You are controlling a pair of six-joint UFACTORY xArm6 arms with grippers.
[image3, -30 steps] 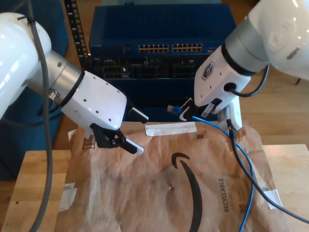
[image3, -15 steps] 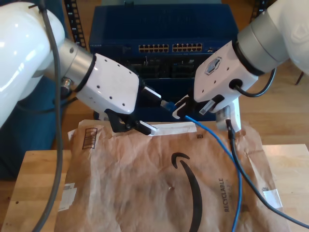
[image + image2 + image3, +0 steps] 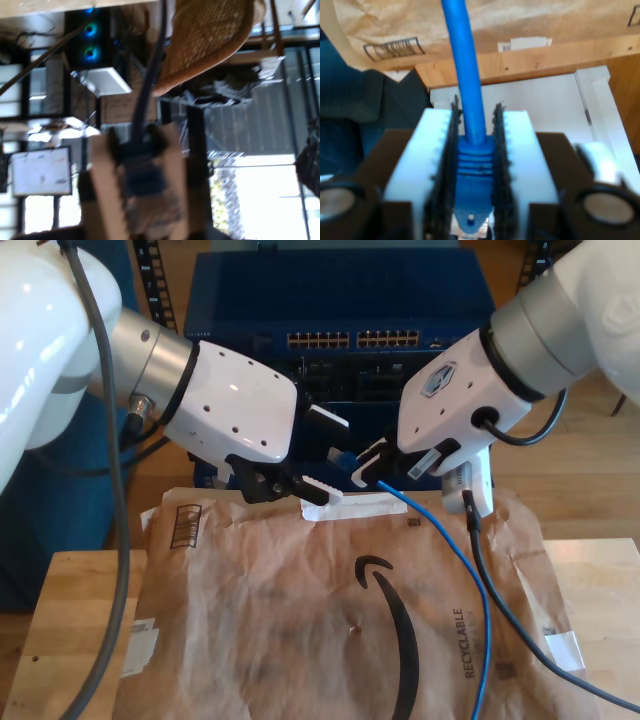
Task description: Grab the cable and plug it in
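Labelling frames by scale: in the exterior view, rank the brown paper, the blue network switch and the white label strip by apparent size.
1. Brown paper
2. Blue network switch, though farther away, so unsure
3. White label strip, clearly smallest

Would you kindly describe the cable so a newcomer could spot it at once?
In front of the dark blue network switch, above the brown paper, an arm's gripper holds one plug end. From there the cable trails down across the paper: thin and bright blue, unlike the thicker dark grey cable beside it.
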